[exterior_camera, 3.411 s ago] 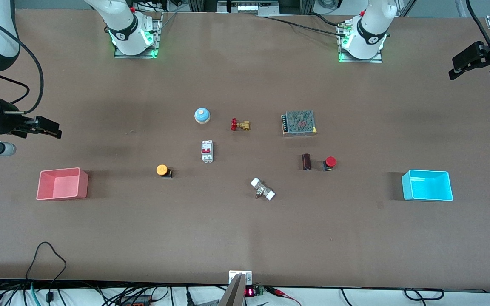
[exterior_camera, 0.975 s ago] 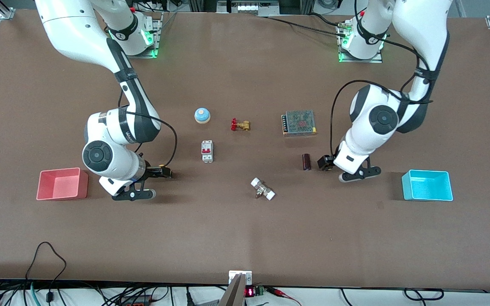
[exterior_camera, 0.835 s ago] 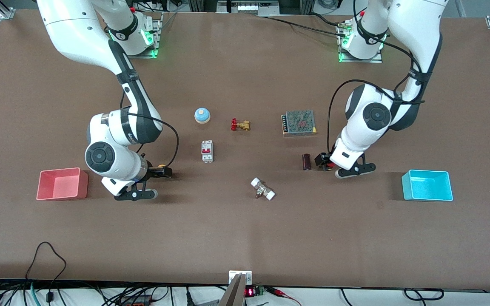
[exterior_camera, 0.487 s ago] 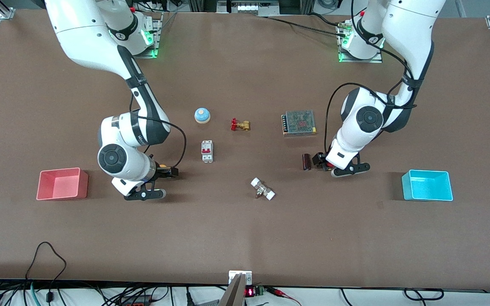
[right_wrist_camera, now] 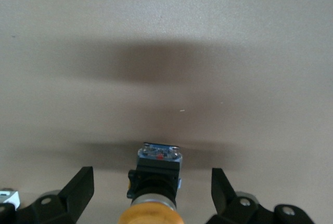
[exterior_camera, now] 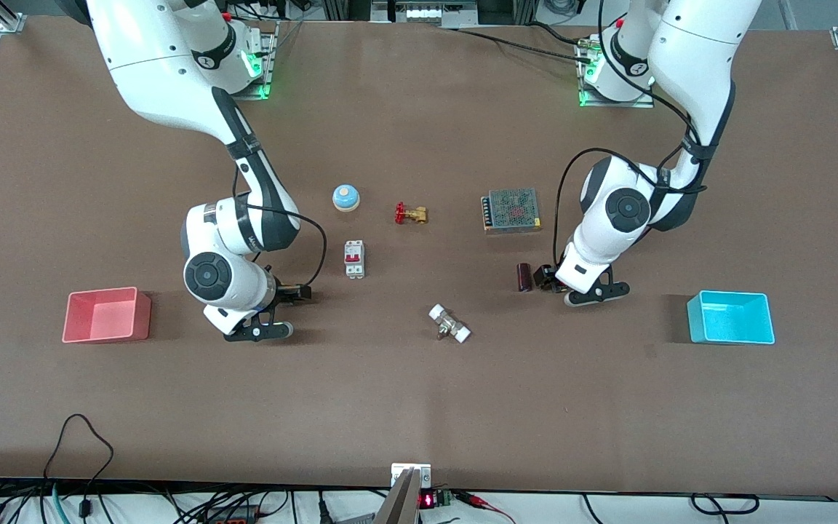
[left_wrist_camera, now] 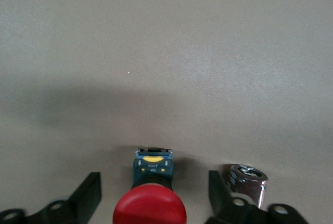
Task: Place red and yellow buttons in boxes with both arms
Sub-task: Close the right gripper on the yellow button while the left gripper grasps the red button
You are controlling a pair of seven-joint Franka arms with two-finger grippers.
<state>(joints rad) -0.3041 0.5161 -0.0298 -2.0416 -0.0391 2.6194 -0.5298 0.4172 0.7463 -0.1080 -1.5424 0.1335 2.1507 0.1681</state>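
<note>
In the right wrist view the orange-yellow button (right_wrist_camera: 156, 182) stands on the table between the open fingers of my right gripper (right_wrist_camera: 152, 178), apart from both. In the left wrist view the red button (left_wrist_camera: 151, 203) stands between the open fingers of my left gripper (left_wrist_camera: 153, 181), also untouched. In the front view both buttons are hidden under the hands; my right gripper (exterior_camera: 294, 293) and left gripper (exterior_camera: 546, 277) are low over the table. The pink-red box (exterior_camera: 102, 291) sits at the right arm's end, the cyan box (exterior_camera: 694, 320) at the left arm's end.
A dark cylinder (exterior_camera: 524, 276) stands right beside my left gripper, close to one finger (left_wrist_camera: 221, 195). A breaker switch (exterior_camera: 354, 258), blue bell (exterior_camera: 345, 197), brass valve (exterior_camera: 410, 214), power supply (exterior_camera: 511, 209) and white-ended fitting (exterior_camera: 449, 324) lie mid-table.
Both arms came in from the table's ends and came down low. The right hand has slid over the yellow button, the left hand over the red button toward the dark cylinder.
</note>
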